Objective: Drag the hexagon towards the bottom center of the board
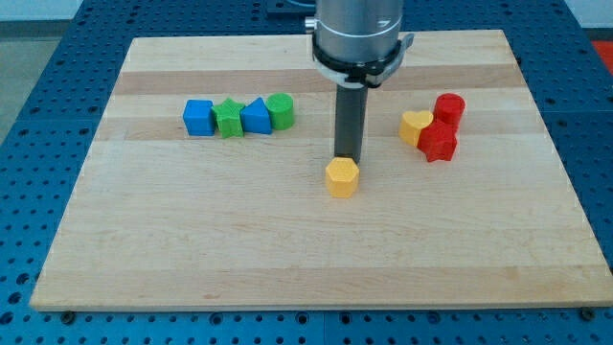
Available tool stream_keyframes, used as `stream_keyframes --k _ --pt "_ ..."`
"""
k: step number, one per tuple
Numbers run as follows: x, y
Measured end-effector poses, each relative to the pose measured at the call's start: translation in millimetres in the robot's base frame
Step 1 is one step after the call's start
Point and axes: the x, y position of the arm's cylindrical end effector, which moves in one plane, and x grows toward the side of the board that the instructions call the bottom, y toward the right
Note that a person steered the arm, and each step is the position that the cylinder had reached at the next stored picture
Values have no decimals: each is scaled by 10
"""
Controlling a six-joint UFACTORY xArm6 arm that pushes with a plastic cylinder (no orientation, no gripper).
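A yellow hexagon block [342,178] lies near the middle of the wooden board [192,249]. My tip [347,158] stands right at the hexagon's top edge, touching or nearly touching it on the side toward the view's top. The dark rod rises from there to the arm's grey body at the view's top.
A row of blocks lies at the view's upper left: a blue cube [198,118], a green star [229,119], a blue block [256,117], a green cylinder [280,111]. At the right sit a yellow heart [416,126], a red cylinder [449,108] and a red star-like block [438,143].
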Motion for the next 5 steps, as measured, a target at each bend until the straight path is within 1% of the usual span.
stream_keyframes --k 1,2,4,5 --pt "82 -86" --pt "91 -91" --pt "313 -91" --pt "340 -91"
